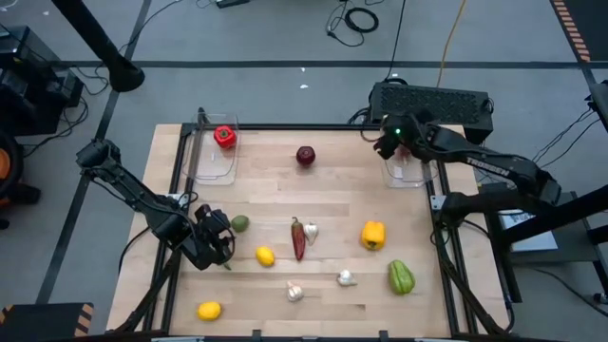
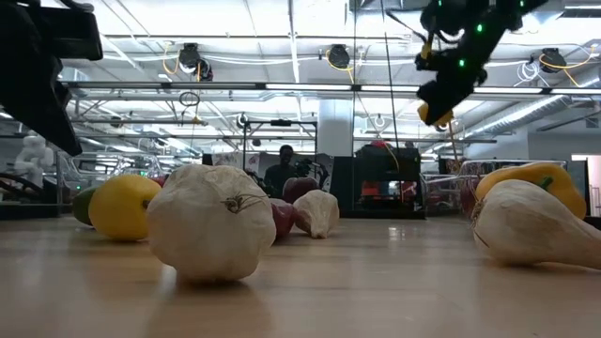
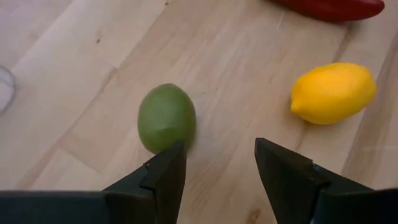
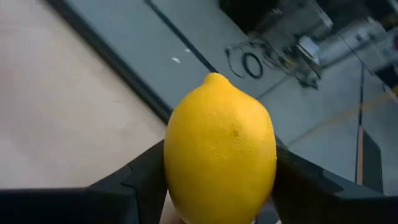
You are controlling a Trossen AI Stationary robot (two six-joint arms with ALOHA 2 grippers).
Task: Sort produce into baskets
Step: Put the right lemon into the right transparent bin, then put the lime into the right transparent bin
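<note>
My right gripper (image 4: 221, 186) is shut on a yellow lemon (image 4: 221, 149). It hangs high over the table's far right corner, beside the right clear basket (image 1: 407, 173); the low view shows the lemon (image 2: 434, 114) well above the table. My left gripper (image 3: 217, 168) stands open near the table's left edge. A green lime (image 3: 166, 117) lies on the wood just beyond one fingertip, and a second lemon (image 3: 334, 92) lies farther off. The left basket (image 1: 211, 157) holds a red pepper (image 1: 224, 136). My right gripper pinches the lemon between its two fingers, one on each of its rounded sides (image 4: 177, 168). The lemon's pointed tip (image 4: 215, 76) faces away from the gripper, along the fingers. The lemon is lifted clear of the table.
On the table lie a red apple (image 1: 305, 155), a red chili (image 1: 297, 237), a yellow pepper (image 1: 372, 235), a green pepper (image 1: 400, 276), three garlic bulbs (image 1: 347, 277) and another lemon (image 1: 209, 310). A black box with cables (image 1: 432, 100) stands behind the right basket.
</note>
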